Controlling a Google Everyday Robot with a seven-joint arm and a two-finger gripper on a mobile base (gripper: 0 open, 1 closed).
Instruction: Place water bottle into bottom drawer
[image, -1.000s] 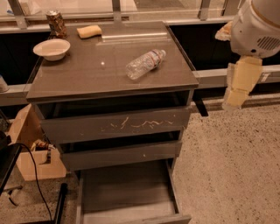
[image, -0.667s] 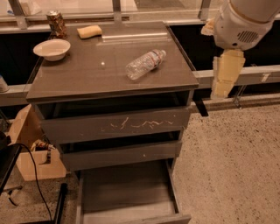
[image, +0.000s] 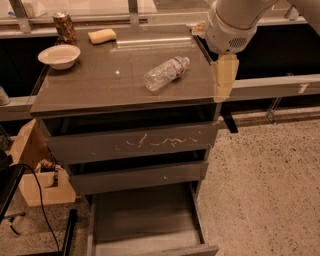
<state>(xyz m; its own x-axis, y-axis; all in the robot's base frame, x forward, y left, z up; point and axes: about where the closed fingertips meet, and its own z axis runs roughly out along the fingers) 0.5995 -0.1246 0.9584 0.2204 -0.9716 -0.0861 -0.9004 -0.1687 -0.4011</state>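
The water bottle (image: 166, 73), clear plastic with a white-and-red label, lies on its side near the middle of the cabinet top, cap pointing to the back right. My gripper (image: 225, 80) hangs pale and downward-pointing over the top's right edge, about a hand's width to the right of the bottle and not touching it. The bottom drawer (image: 145, 220) stands pulled out at the foot of the cabinet, its flat grey floor bare.
On the cabinet top's far left are a white bowl (image: 59, 56), a patterned can (image: 65, 27) and a yellow sponge (image: 102, 36). A cardboard box (image: 35, 170) and a black cable (image: 42, 205) sit on the floor at left. Speckled floor (image: 270, 190) lies to the right.
My arm has swung left, from beside the cabinet to over its right edge, closer to the bottle. The bottle and the drawers have not moved.
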